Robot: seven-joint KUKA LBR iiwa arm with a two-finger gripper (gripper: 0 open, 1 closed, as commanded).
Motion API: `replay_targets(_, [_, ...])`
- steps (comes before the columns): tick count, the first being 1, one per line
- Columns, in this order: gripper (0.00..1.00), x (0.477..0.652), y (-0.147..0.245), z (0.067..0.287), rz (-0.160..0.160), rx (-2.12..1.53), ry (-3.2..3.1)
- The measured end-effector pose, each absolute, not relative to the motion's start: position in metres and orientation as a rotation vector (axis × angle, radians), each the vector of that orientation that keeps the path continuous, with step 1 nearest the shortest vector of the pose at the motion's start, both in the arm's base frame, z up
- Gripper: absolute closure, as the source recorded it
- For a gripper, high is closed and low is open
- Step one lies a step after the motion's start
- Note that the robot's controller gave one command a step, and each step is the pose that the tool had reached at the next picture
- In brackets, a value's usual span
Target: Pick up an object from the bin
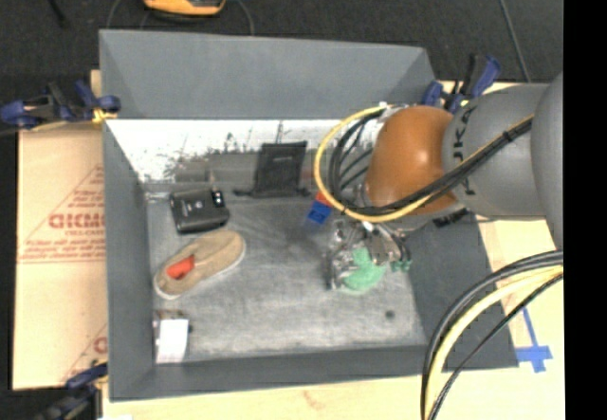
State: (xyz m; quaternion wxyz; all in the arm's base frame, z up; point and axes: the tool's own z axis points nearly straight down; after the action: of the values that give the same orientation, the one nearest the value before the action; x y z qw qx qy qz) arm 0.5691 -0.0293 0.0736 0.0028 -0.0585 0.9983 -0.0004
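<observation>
Contents of the grey bin (123, 219), as seen from above:

1. Green lump (358, 280), small and rounded, soft-looking. It lay on the bin floor at 3 o'clock from the centre, directly beneath the wrist of the arm (503, 153). The metal fingers (341, 264) were down at floor level and closed about it, one on either side, with the green showing between them.
2. Blue piece (318, 214), small and angular, at 1 o'clock, near the fingers but apart from them.
3. Black flat square item (282, 169), at 12 o'clock, set against the back wall.
4. Black boxy device (199, 210), at 10 o'clock, lying flat.
5. Tan shoe-shaped item (204, 262), at 9 o'clock, lying lengthwise just below the black device, with a red patch (180, 268) at its left end.
6. White block (173, 337), small, at 8 o'clock in the near left corner.

Items 3 to 6 were well apart from the fingers. The arm came in from 3 o'clock, its wrist under an orange cover (408, 162) with looped cables (332, 162) around it.
</observation>
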Motion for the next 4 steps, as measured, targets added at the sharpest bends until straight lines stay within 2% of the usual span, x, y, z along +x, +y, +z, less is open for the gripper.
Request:
replay_targets(1, [1.0, 0.575, -0.035, 0.116, 0.0, -0.218, 3.138])
replay_targets(2, [1.0, 0.567, -0.029, 0.152, -0.004, -0.284, 3.119])
replay_targets(3, [0.0, 0.585, -0.034, 0.133, -0.002, -0.288, 3.123])
replay_targets(4, [0.0, 0.584, -0.034, 0.133, -0.002, -0.288, 3.123])
